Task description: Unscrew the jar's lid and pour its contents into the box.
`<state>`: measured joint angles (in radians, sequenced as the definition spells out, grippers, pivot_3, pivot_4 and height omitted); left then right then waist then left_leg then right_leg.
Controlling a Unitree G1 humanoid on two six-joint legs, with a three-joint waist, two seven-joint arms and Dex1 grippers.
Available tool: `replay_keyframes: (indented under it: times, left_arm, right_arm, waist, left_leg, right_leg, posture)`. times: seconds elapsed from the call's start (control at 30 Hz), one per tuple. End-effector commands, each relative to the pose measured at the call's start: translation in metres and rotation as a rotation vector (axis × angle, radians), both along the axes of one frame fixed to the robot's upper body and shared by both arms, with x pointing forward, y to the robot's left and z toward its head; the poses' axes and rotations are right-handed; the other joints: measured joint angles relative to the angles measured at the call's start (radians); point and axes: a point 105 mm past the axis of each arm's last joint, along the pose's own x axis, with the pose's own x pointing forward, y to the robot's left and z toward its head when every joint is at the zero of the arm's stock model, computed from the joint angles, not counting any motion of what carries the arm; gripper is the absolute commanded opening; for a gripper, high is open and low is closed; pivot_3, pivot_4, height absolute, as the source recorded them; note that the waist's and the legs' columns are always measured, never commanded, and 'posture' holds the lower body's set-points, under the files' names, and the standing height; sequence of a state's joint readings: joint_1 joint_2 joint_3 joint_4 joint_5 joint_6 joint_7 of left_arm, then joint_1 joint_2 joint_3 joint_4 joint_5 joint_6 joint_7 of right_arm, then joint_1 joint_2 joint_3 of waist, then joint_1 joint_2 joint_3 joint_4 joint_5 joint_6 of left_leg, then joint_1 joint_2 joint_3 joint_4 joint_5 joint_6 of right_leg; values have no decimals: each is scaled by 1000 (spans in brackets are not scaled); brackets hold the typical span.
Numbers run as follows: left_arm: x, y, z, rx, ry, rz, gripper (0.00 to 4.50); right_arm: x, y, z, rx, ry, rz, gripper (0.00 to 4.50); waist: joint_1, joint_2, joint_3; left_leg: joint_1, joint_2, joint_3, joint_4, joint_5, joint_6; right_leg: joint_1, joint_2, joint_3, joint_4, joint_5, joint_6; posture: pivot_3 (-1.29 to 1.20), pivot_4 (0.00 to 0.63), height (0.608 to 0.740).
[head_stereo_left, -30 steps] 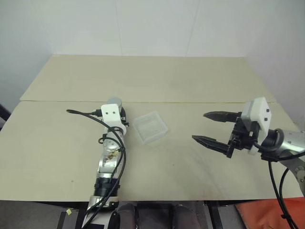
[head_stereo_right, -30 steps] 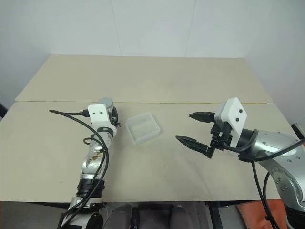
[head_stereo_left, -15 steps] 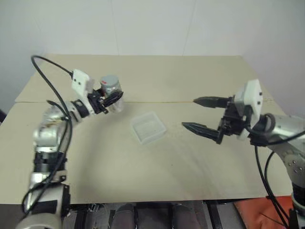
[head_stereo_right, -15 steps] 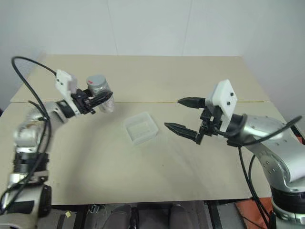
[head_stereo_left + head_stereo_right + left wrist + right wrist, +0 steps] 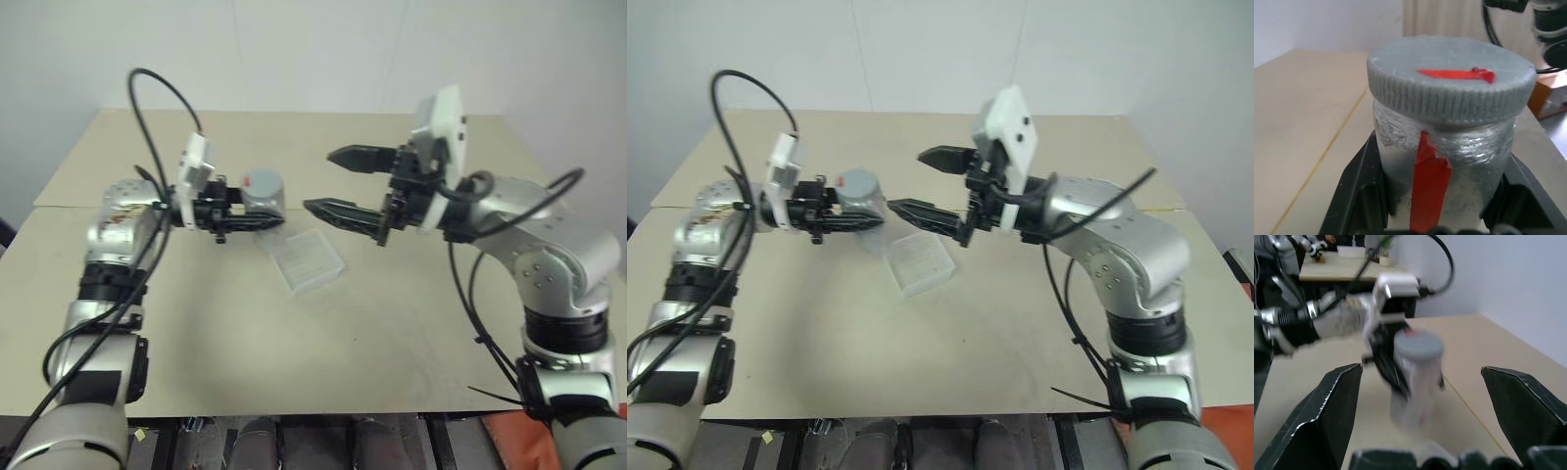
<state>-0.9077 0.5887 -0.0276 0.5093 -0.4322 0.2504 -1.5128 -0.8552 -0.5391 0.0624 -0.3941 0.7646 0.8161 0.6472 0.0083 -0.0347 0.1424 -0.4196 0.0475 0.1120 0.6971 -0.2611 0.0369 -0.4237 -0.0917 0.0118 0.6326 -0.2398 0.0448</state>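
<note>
Left of centre in the head views, the left end effector [image 5: 235, 216] is clamped on the jar [image 5: 263, 199], holding it up off the counter [image 5: 392, 313] with the arm reaching in from the left edge. The jar stands upright in the grip, its black fingers [image 5: 1359, 186] pressed against both sides of the silvery body, and the lid [image 5: 1452, 83] sits on top, grey and ribbed round its edge. A strip of red tape runs down the jar's side and another short red mark lies across the lid's flat face. The right end effector [image 5: 338, 181] comes in from the upper right, pointing toward the jar, jaws spread wide and empty, one finger above the other; its lower fingertip is just beside the jar but I cannot tell whether it touches. From that arm's own camera the jar shows between the two dark fingers [image 5: 1327, 406], apart from both. The box [image 5: 308, 261] lies on the counter below and slightly right of the jar, near the middle of the frame, clear and shallow, turned a little askew. Black cables loop up over the left arm.
</note>
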Motion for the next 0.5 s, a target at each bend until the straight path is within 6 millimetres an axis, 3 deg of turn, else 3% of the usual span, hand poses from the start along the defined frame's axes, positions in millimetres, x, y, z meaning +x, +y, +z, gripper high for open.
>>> replay_keyframes:
  times: [0.03,0.17,0.5]
  left_arm:
    - [1,-7,14,-9,-74,-42,1941]
    - [2,-15,17,-31,-83,-66,1941]
    - [-3,-15,20,-33,-100,-86,1941]
  right_arm:
    - [5,13,10,11,-14,-18,4500]
    - [9,30,11,15,-18,-17,4500]
    - [23,42,1,-1,-10,-57,4500]
  waist:
    - [-4,0,0]
    - [-11,0,0]
    - [-18,0,0]
  left_leg:
    - [-1,0,0,0,0,-1]
    - [-4,0,-1,1,2,-3]
    - [-4,0,-2,2,1,-2]
  right_leg:
    - [-1,0,0,0,0,0]
    - [-3,0,-1,0,0,0]
    - [-2,0,-2,1,0,0]
  posture:
    - [0,150,740]
    - [0,150,740]
    - [0,150,740]
